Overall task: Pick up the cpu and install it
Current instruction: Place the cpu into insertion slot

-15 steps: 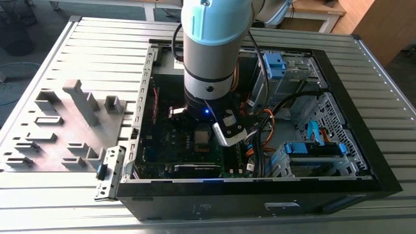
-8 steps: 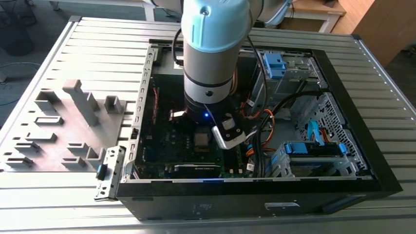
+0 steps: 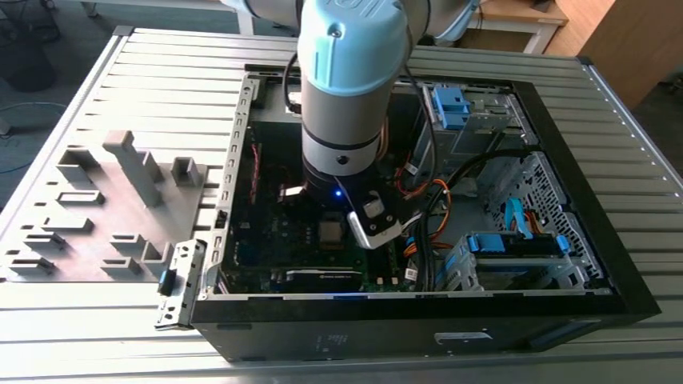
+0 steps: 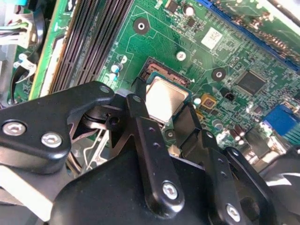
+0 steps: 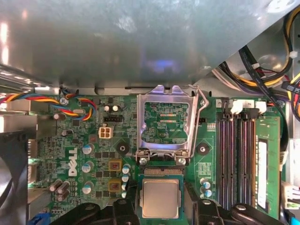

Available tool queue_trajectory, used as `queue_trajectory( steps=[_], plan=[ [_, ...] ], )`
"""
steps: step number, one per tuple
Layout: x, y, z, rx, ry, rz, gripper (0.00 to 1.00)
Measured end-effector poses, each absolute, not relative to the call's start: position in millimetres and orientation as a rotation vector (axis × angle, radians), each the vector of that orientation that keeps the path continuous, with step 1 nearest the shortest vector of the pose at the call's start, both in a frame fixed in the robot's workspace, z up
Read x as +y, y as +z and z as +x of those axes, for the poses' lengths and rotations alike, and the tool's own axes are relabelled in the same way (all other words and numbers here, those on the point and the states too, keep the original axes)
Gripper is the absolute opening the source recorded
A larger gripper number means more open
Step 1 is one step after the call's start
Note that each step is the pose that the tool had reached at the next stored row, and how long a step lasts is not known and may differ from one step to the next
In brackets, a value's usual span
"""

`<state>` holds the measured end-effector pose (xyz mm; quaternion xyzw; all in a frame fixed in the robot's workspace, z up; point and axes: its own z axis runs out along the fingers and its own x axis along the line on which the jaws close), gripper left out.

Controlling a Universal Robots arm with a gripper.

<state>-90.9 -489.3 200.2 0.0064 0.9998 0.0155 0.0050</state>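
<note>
The cpu (image 5: 161, 198), a small square chip with a dull silver top, sits between my gripper's (image 5: 161, 208) two black fingers (image 5: 124, 211), which press on its opposite edges. In the second wrist view the cpu (image 4: 166, 98) hangs at or just over the motherboard socket (image 4: 161, 72), slightly tilted; whether it rests in the socket I cannot tell. A strip of gold socket contacts (image 5: 162, 172) shows beside the chip. The metal load plate (image 5: 166, 124) stands open behind the socket. In the exterior view the arm (image 3: 341, 120) reaches down into the open computer case (image 3: 427, 320), with the cpu (image 3: 332, 232) under its wrist.
Memory slots (image 5: 236, 159) run beside the socket, and bundled cables (image 5: 262, 70) hang past them. A grey case wall (image 5: 117, 42) rises behind the board. Drive bays (image 3: 513, 256) fill the case toward the exterior view's right. A grey tray with blocks (image 3: 96, 208) lies outside the case.
</note>
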Motion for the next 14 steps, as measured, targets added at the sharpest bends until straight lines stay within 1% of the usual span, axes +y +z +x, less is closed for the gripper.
queue_trajectory(
  steps=[8, 14],
  plan=[
    [-489.3, 191.4, -90.9, 3.131, 0.048, 0.020, 0.47],
    [-489.2, 190.8, -90.1, 3.131, 0.048, 0.020, 0.47]
  ],
)
